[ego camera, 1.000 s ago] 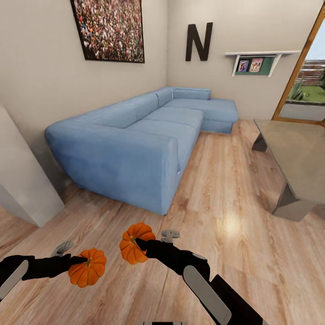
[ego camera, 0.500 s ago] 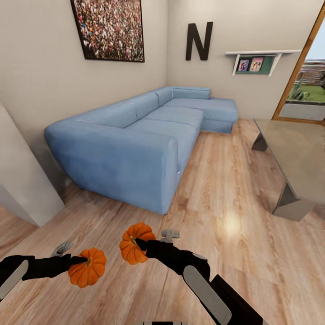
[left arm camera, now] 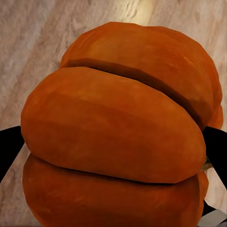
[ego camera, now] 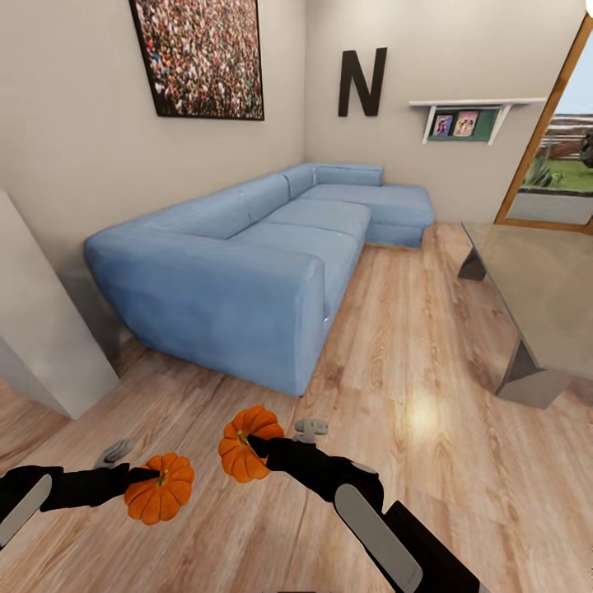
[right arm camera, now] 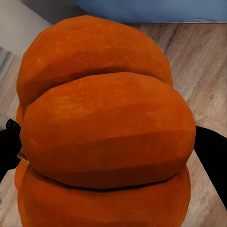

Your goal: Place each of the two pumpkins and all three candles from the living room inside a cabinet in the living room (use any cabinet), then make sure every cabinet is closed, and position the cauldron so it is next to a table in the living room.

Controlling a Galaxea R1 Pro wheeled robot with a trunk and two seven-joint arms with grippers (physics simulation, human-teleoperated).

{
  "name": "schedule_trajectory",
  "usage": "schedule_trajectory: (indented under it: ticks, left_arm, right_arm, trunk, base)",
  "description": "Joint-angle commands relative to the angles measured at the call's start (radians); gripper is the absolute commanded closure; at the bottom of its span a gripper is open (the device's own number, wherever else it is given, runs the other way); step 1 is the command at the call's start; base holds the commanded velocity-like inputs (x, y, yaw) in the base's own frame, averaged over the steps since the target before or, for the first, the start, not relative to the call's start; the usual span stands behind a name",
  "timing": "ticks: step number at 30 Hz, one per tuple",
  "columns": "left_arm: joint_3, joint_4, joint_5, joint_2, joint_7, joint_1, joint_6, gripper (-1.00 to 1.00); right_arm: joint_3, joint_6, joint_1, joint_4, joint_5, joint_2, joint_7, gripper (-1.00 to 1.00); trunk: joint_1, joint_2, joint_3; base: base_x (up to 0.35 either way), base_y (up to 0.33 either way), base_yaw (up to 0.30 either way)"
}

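**Transit with both pumpkins held; view shifted slightly**

Left gripper point(ego camera: 140, 478): jaws clamped on the left pumpkin point(ego camera: 160, 499), carried low above the wood floor point(ego camera: 412, 461). Right gripper point(ego camera: 257, 447): jaws clamped on the right pumpkin point(ego camera: 246, 443), likewise clear of the floor. In each wrist view, ribbed orange flesh point(left arm camera: 118, 137) point(right arm camera: 106, 132) between dark jaw tips on either side.

Compared with half a second ago: whole head view shifted a little, with the blue sectional sofa point(ego camera: 247, 255), the wall letter N point(ego camera: 361, 81) and the grey coffee table point(ego camera: 543, 288) sitting slightly differently in frame. Reads as camera or base motion, not motion of the furniture. Both pumpkins unchanged relative to the arms.

Meaning for the task, as a judgement: carry phase in progress, both grasps stable, base beginning to reposition. No dark brown cabinet in view, so more turning or driving likely needed before any drawer work. Candles and cauldron steps still outstanding.
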Motion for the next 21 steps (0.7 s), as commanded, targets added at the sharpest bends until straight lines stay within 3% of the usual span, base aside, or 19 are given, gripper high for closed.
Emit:
schedule_trajectory:
  ticks: [1,21]
  left_arm:
    - [-0.004,0.000,0.007,0.001,0.002,-0.001,0.005,1.00]
    - [-0.004,0.000,0.007,0.001,0.002,-0.001,0.005,1.00]
  right_arm:
    - [0.002,0.000,-0.001,-0.002,-0.011,-0.001,-0.012,1.00]
    - [0.004,-0.001,-0.001,-0.003,-0.009,-0.002,-0.010,1.00]
  trunk:
    - [-0.004,0.007,0.001]
    - [-0.081,0.147,0.042]
  base:
    - [0.000,0.000,0.000]
    - [0.000,0.000,0.000]
